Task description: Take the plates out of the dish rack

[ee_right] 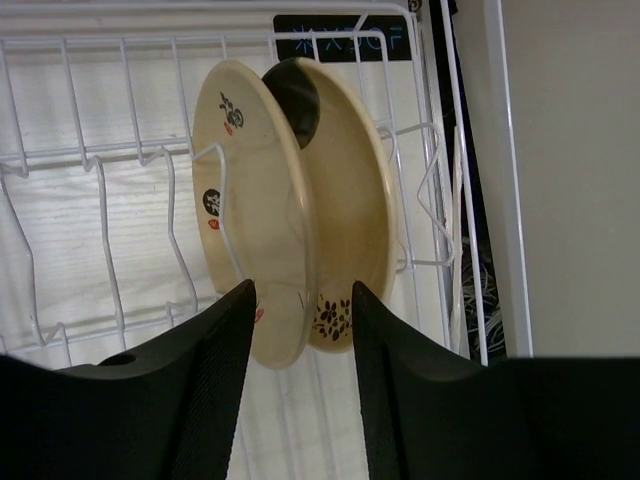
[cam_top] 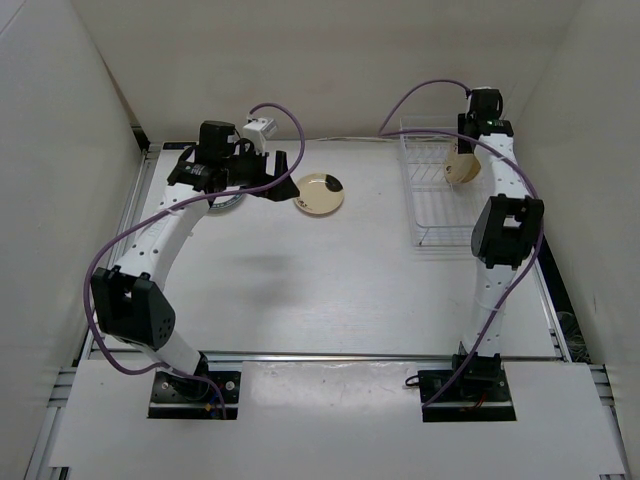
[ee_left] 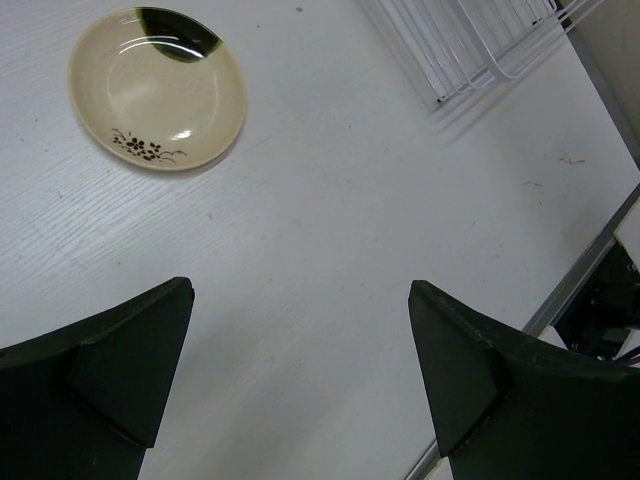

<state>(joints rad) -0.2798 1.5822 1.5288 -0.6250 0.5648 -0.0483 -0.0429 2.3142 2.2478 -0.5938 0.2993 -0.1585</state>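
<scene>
The white wire dish rack [cam_top: 430, 215] stands at the back right. Two cream plates stand upright side by side in it: the left one [ee_right: 240, 180] has small red and dark marks, the right one [ee_right: 355, 200] has a dark patch and dark flowers. My right gripper [ee_right: 303, 288] is open, with its jaws on either side of the plates' near lower edges, not visibly touching. Both of the plates [cam_top: 460, 170] show from above. Another cream plate [cam_top: 319, 193] with a dark rim patch lies flat on the table. My left gripper [ee_left: 300, 288] is open and empty, above the table near that plate [ee_left: 158, 88].
A round rim, apparently another plate [cam_top: 228, 203], shows partly under the left arm. The rack's corner [ee_left: 470, 50] shows in the left wrist view. The enclosure walls stand close behind and beside the rack. The table's metal edge rail [ee_left: 570, 290] runs to the right.
</scene>
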